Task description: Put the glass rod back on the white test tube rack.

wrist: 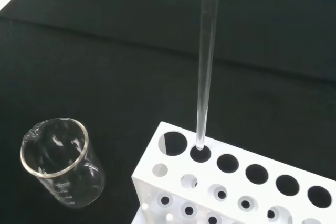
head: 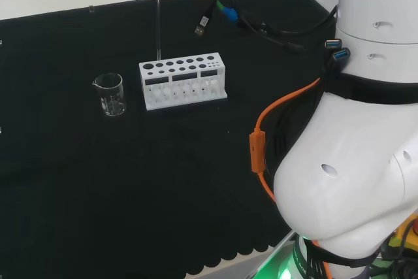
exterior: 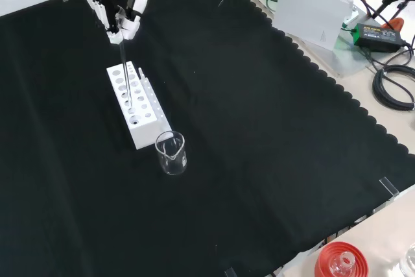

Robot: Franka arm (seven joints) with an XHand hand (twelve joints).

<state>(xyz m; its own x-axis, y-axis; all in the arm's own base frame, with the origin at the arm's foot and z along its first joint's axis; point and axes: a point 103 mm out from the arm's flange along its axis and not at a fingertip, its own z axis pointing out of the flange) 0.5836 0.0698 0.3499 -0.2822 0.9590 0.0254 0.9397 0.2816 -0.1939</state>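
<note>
Hand pinched the thin clear glass rod upright.
Below the hand, its tip stood at a hole of the white plastic test tube rack; a clear glass beaker stood beside it.

Hand aloft, fingers pinched, pointing downward.

The glass rod is thin, clear and straight, and it hangs almost upright. In the wrist view its lower tip is at the mouth of the second hole in the back row of the white test tube rack, just at the rim. The rack is a long white block with two rows of round holes on top, and it stands flat on the black cloth.
</note>
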